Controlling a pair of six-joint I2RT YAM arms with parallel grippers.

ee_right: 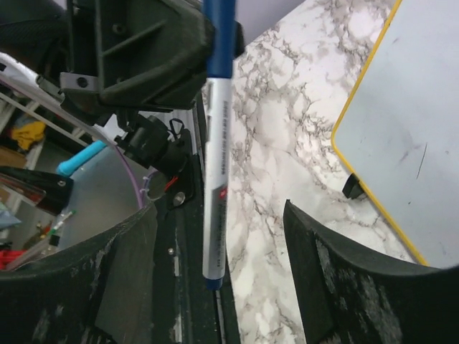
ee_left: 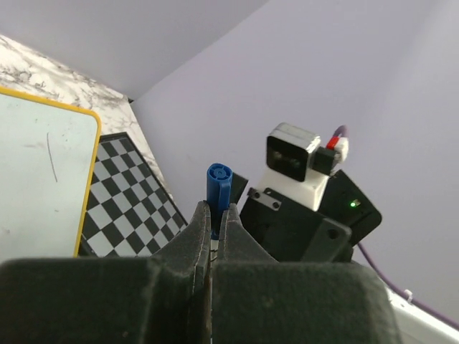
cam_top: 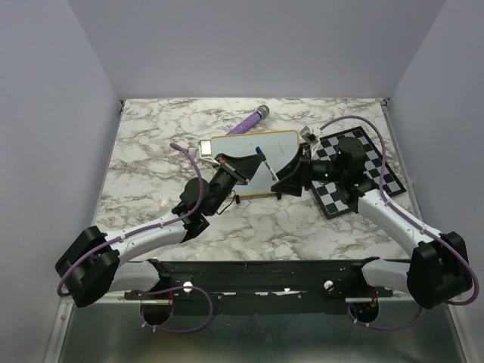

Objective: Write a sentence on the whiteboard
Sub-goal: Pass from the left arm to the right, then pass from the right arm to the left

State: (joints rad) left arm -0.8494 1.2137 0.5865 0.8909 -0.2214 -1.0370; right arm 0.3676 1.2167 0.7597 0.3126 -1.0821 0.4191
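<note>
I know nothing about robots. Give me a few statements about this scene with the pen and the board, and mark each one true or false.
1. The left gripper is clamped on a blue-and-white marker pen. True.
2. The right gripper is squeezed shut on the pen. False: its fingers stand apart on either side of the pen.
3. The yellow-framed whiteboard bears a full sentence. False: only a faint short stroke or two shows.
4. A black-and-white checkered board lies right of the whiteboard. True.
5. The purple stick-shaped object lies on the checkered board. False: it lies on the marble-patterned table, beyond the whiteboard.
</note>
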